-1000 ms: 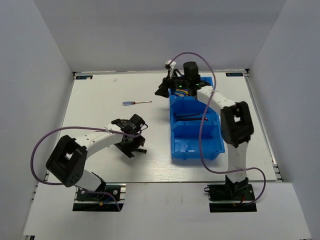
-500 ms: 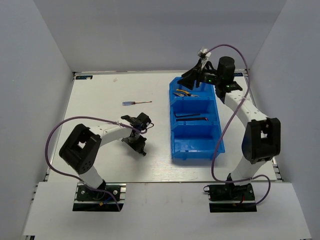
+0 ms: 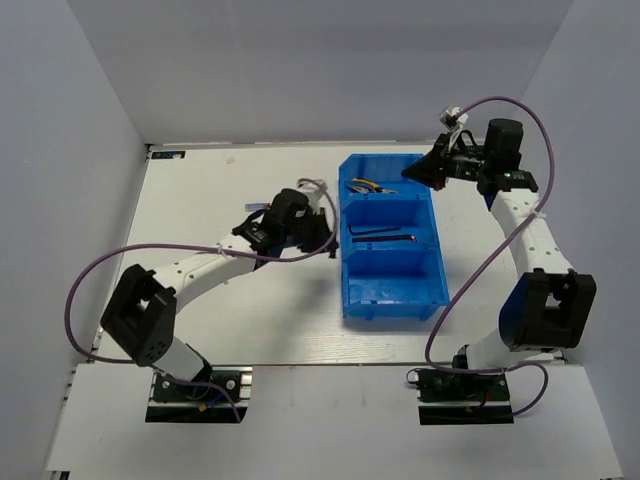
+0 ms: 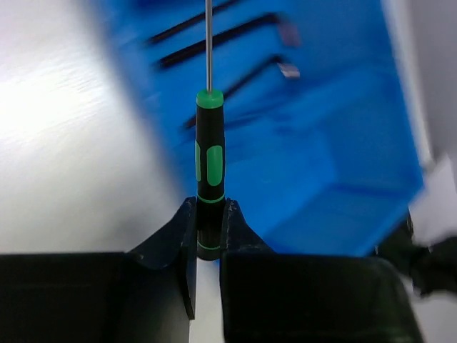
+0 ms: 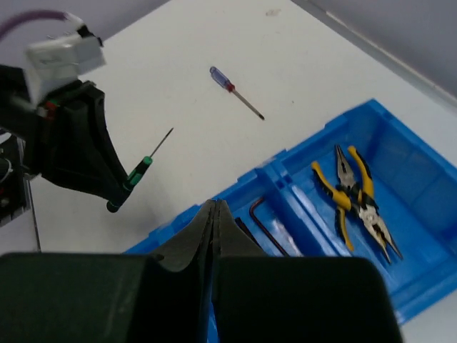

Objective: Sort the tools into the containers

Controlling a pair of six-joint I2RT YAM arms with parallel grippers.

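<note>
Two screwdrivers are outside the bin [image 3: 392, 302]. Your left tool [image 4: 209, 214] is clamped on the butt of the green screwdriver [image 4: 209, 161], with the handle sticking straight out from between the fingers and the thin shaft pointing ahead toward the blue plastic. From above, that tool sits just beside the bin's left wall, level with the middle compartment. The left wrist view is blurred, so you cannot tell whether the tip has crossed the rim. The right wrist view shows the same screwdriver tilted in the air over the white desk [image 3: 210, 185].

The blue screwdriver [image 5: 235, 91], with a red collar, lies flat on the desk well apart from the bin. In the top view the left arm hides its shaft.

Inside the bin, the yellow pliers [image 5: 359, 202] lie in the far compartment. The dark hex keys [image 3: 380, 232] lie in the middle one. How many pairs of pliers there are is hard to count.

Your right tool [image 5: 213, 207] is pinched together with nothing between its fingers. It hangs at the bin's far right corner, facing left across the far compartment.
</note>
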